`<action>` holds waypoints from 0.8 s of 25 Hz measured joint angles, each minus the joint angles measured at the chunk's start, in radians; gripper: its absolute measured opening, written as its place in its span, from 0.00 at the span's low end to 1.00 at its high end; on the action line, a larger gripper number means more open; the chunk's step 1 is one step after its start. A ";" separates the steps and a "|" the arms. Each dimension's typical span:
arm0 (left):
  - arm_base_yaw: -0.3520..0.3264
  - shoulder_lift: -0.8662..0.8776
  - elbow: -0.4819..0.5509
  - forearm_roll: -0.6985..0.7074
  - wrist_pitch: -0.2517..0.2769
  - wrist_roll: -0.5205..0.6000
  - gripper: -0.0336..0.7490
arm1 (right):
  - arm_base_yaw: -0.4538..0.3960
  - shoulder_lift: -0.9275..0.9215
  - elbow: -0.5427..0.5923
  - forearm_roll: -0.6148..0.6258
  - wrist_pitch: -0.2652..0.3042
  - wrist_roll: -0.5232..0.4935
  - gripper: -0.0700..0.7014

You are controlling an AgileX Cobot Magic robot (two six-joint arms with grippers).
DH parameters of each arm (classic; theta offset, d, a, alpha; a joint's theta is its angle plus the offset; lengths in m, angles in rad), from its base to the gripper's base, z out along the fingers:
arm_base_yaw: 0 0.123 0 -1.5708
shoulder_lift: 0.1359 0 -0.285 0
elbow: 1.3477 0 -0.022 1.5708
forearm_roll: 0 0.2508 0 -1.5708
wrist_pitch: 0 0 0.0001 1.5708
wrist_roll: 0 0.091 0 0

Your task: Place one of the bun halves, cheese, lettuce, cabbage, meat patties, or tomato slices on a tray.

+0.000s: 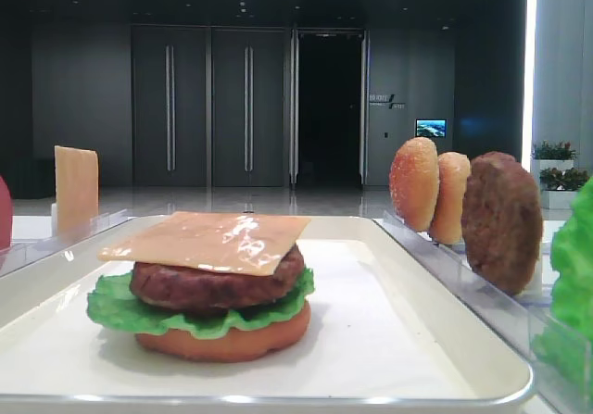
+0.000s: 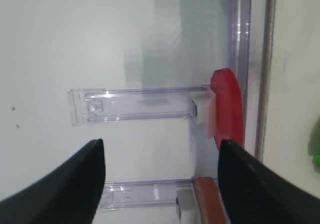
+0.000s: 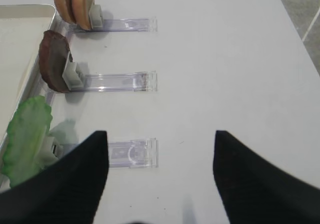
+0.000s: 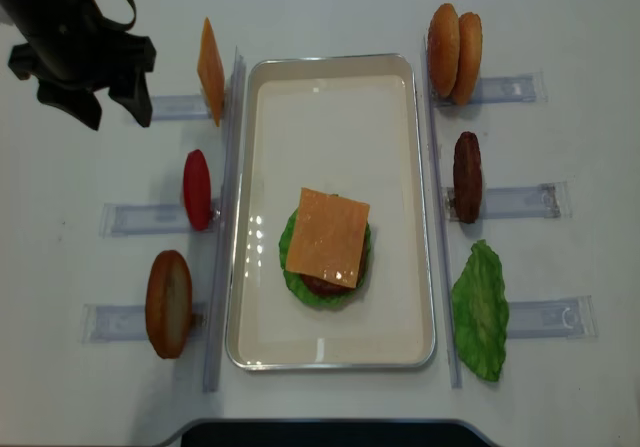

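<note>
A stack stands in the cream tray point(image 4: 330, 117) point(image 1: 398, 340): bun half, lettuce, patty, with the square cheese point(image 4: 328, 237) point(image 1: 208, 241) lying on top. My left gripper point(image 4: 118, 117) point(image 2: 160, 146) hovers open and empty over the table's back left, beside the upright cheese slice point(image 4: 210, 70). Ahead of it, the left wrist view shows the tomato slice point(image 2: 227, 106) and a bun half point(image 2: 207, 201) on their racks. My right gripper point(image 3: 160, 134) is open and empty in front of the right-hand racks.
Right of the tray, clear racks hold two bun halves point(image 4: 455, 52), a meat patty point(image 4: 467, 177) and the lettuce leaf point(image 4: 482, 312). On the left racks stand the tomato slice point(image 4: 197, 189) and a bun half point(image 4: 168, 304).
</note>
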 joint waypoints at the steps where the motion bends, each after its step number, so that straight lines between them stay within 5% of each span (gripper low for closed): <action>1: 0.010 0.000 0.000 0.002 0.000 0.004 0.73 | 0.000 0.000 0.000 0.000 0.000 0.000 0.69; 20: 0.037 -0.032 0.039 0.081 0.000 0.027 0.73 | 0.000 0.000 0.000 0.000 0.000 0.000 0.69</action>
